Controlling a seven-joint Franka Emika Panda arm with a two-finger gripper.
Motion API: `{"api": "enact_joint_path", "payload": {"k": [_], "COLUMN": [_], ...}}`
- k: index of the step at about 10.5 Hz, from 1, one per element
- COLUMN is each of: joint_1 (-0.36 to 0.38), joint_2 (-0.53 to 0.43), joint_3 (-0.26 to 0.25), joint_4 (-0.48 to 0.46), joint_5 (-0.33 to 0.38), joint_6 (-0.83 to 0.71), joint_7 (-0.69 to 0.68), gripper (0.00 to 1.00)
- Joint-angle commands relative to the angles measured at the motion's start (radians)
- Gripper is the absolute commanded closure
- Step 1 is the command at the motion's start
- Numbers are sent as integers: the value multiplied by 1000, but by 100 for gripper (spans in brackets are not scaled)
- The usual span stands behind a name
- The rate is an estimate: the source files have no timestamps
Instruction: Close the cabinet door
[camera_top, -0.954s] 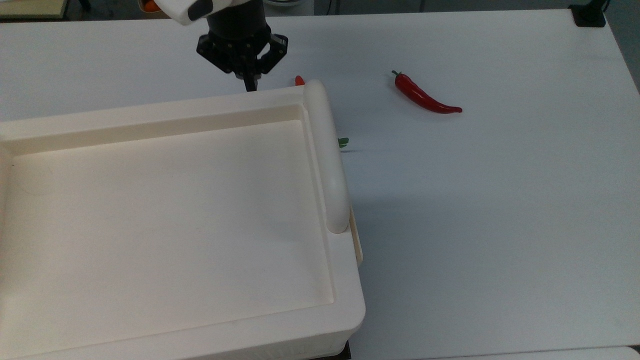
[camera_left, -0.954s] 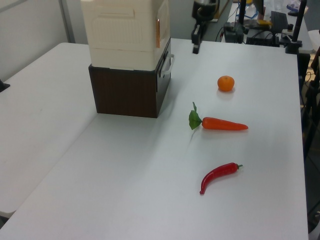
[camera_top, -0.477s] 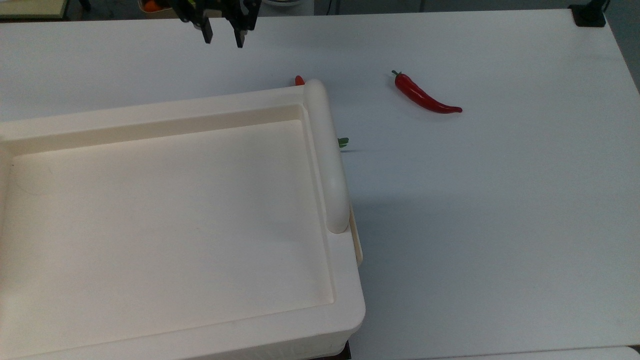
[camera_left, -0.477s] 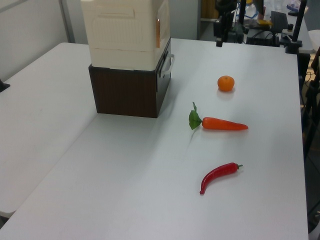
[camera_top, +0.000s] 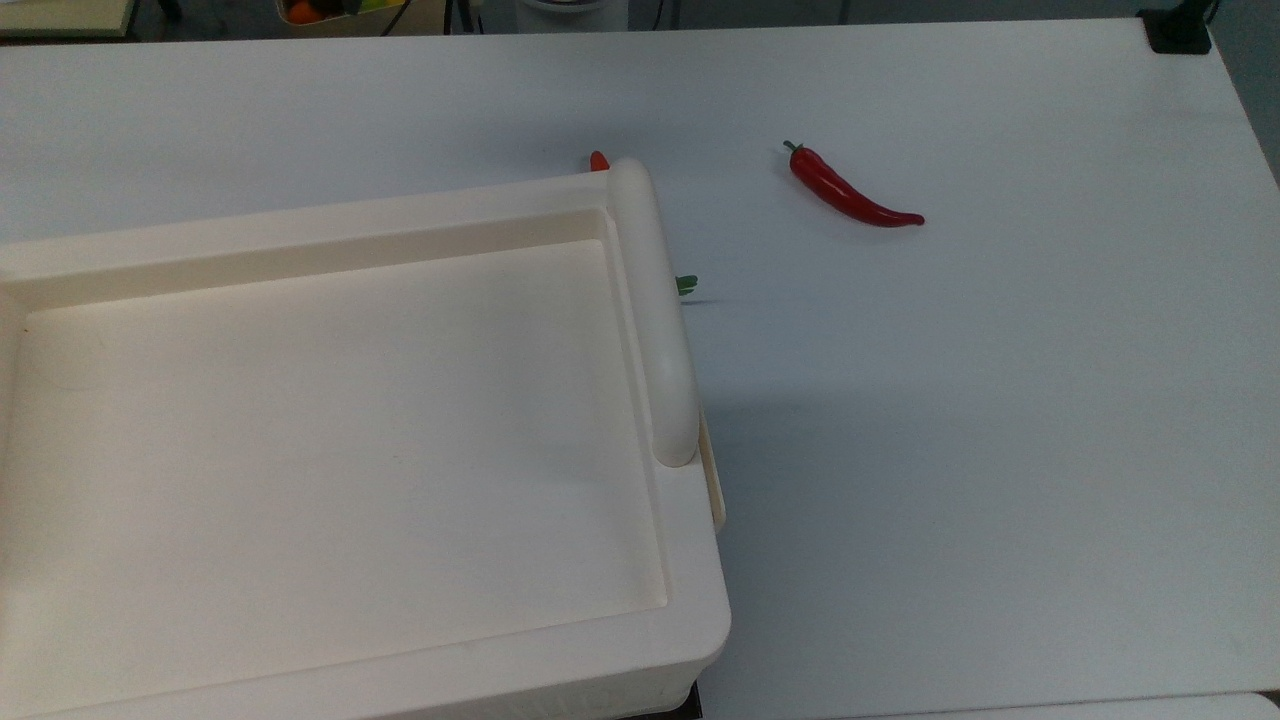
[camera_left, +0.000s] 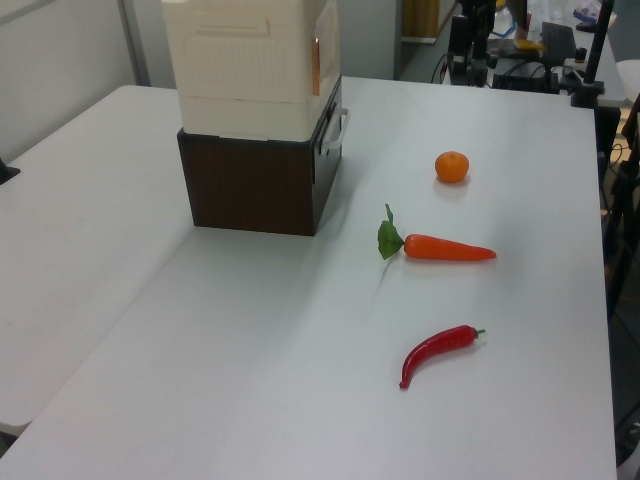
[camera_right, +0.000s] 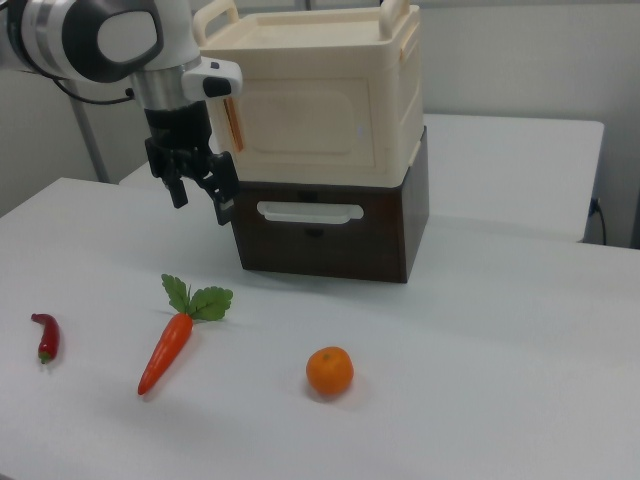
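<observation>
One cream plastic cabinet (camera_right: 320, 95) sits on one dark brown drawer box (camera_right: 330, 230), on a white table (camera_top: 1000, 400). In the right view the cabinet door (camera_right: 305, 118) is the front panel with rounded corners; it lies flush against the cabinet's face. An orange-red strip (camera_right: 233, 122) runs down the right view's left edge of that front. The box below carries one white pull handle (camera_right: 310, 211).

One robot gripper (camera_right: 200, 190) hangs in the air at the right view's left of the cabinet, beside the front corner and above the table. Its two fingers (camera_right: 225, 195) are spread apart with nothing between them, touching neither door nor box.

Three toy foods lie on the table: one carrot (camera_right: 165, 350) with green leaves, one orange (camera_right: 330, 371) and one red chili pepper (camera_right: 46, 336). In the right view they form a loose row in front of the cabinet, chili leftmost, orange rightmost, all well apart.

From the top view the cabinet's recessed top (camera_top: 330, 430) shows with one thick rounded bar (camera_top: 655, 310) along its right edge.
</observation>
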Motion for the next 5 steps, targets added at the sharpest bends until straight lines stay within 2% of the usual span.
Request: {"api": "enact_joint_path", "payload": {"k": [1, 5], "joint_1": [23, 16], "joint_2": [-10, -3], "joint_3": [-59, -65], "joint_4": [0, 6], "joint_5": [-17, -13], "joint_6": [-11, -11], "joint_7": [-34, -51], "gripper": [0, 0]}}
